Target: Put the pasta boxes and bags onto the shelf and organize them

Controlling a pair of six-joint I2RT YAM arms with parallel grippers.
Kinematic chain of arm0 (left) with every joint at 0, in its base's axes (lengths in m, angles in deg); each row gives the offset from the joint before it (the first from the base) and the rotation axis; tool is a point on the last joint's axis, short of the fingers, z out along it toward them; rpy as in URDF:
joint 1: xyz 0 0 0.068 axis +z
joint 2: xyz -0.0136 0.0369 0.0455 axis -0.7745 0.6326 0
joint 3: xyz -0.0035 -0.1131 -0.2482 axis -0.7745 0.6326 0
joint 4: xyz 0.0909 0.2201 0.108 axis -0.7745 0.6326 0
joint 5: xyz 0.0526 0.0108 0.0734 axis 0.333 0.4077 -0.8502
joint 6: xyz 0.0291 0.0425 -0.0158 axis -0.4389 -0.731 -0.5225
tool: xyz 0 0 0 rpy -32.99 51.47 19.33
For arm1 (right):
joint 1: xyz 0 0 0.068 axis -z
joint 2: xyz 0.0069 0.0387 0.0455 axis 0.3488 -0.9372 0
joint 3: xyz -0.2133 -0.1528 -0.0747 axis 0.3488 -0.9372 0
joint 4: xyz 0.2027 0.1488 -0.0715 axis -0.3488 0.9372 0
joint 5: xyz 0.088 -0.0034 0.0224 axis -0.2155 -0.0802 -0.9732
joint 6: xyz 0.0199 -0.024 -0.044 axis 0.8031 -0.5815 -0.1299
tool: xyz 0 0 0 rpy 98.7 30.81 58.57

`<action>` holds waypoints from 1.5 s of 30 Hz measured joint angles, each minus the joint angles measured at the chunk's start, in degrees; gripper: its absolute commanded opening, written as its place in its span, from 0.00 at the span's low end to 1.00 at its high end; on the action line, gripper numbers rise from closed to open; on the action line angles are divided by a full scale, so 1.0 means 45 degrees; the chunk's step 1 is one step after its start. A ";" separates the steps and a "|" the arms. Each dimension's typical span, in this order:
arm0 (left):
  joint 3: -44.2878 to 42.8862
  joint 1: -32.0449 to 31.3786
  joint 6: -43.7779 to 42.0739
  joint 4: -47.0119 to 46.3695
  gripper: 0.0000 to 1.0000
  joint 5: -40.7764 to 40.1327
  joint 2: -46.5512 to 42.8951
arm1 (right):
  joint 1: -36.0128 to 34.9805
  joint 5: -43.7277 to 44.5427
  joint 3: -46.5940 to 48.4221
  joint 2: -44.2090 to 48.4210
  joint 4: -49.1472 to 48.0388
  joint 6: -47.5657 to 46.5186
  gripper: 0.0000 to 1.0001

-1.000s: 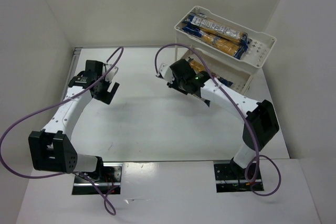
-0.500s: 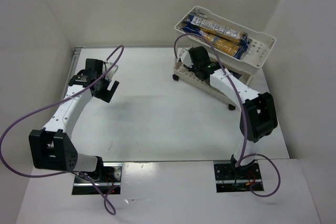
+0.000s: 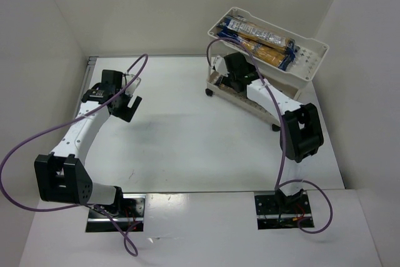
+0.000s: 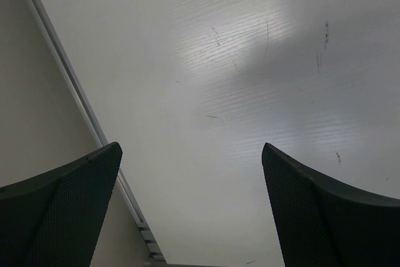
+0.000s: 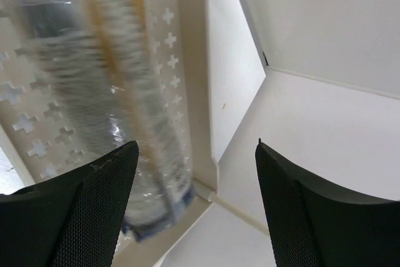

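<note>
The cream shelf (image 3: pixel 310 62) stands at the far right, its top tray holding several pasta packets (image 3: pixel 259 37) with blue ends. My right gripper (image 3: pixel 224 78) reaches into the lower tier under that tray. In the right wrist view its jaws (image 5: pixel 197 148) are open, and a blurred clear packet of pasta (image 5: pixel 106 92) lies on the perforated lower tray (image 5: pixel 167 42) by the left finger (image 5: pixel 75 217), not gripped. My left gripper (image 3: pixel 128 107) hovers over the bare table at the left, open (image 4: pixel 190 148) and holding nothing.
White walls close in the table at the back and both sides. A metal rail (image 4: pixel 75 85) runs along the table's left edge near the left gripper. The shelf's dark wheels (image 3: pixel 275 127) rest on the table. Purple cables (image 3: pixel 144 60) loop off both arms.
My right arm has carried a packet from mid-table into the shelf's lower tier, and its jaws have opened off the packet. The left arm has stayed still.
</note>
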 measured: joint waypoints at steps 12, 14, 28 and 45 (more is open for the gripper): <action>0.0000 0.0000 -0.0010 -0.0010 1.00 0.0019 0.0000 | -0.0884 -0.0923 -0.0962 0.2234 0.1593 0.1156 0.81; 0.0000 0.0000 -0.0010 -0.0010 1.00 0.0019 0.0000 | -0.1258 -0.1472 -0.0996 0.2599 0.2084 0.1438 0.81; 0.0000 0.0000 -0.0010 -0.0219 1.00 0.0092 0.0000 | -0.3322 -0.5416 -0.0942 0.6266 0.3079 0.2336 0.83; 0.0767 0.0000 0.0000 -0.0049 1.00 0.1345 -0.0845 | 0.5969 -0.5202 0.3026 0.7946 0.2385 0.8704 0.90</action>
